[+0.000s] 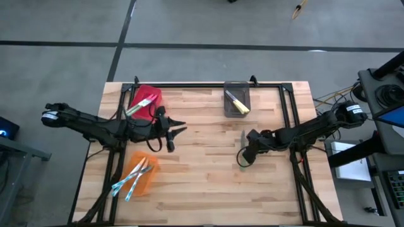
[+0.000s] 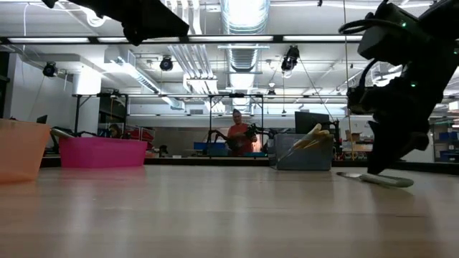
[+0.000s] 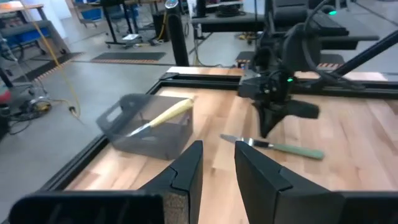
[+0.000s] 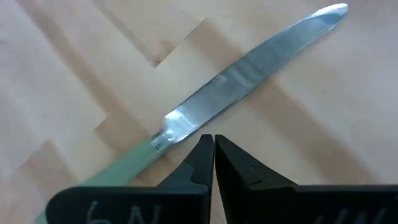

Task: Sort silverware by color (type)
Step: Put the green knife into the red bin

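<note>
Now the right end effector [image 4: 213, 146], fingers pressed together and empty, sits just beside the green-handled knife [image 4: 205, 106] lying flat on the worktop [image 1: 202, 183] toward four o'clock. Farther off, the left end effector [image 1: 177, 133] hovers narrowly parted, empty, near nine o'clock.

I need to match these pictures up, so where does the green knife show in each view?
High: green knife under the right gripper.
Low: flat at far right.
Left wrist: beyond the fingers.
Right wrist: across the middle.
Shared landmark: grey bin; not in the right wrist view.
</note>
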Tool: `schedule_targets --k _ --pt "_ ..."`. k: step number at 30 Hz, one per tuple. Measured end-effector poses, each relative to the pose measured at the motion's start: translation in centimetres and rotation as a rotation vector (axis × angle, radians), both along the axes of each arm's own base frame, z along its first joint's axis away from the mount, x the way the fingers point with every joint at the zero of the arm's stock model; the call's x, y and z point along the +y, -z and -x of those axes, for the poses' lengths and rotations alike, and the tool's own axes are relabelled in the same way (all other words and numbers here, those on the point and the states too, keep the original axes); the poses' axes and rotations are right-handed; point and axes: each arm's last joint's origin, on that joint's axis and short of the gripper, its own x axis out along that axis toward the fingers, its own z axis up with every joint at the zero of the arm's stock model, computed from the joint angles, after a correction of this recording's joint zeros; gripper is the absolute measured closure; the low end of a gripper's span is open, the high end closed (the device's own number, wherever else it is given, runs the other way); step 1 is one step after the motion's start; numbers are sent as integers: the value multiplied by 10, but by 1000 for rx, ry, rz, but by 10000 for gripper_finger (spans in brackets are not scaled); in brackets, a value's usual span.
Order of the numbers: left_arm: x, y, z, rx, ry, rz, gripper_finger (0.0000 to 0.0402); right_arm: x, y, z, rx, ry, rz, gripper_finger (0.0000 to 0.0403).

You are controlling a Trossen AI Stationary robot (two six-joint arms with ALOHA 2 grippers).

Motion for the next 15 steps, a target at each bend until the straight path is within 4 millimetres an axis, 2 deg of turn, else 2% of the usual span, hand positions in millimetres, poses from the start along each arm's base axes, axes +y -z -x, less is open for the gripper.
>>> schedule_targets --k 10,15 --pt "-11 14 -15 1 17 64 327 -4 1 3 33 -4 130 395" --pt "-15 27 -32 -30 5 125 327 -6 1 5 42 22 220 394"
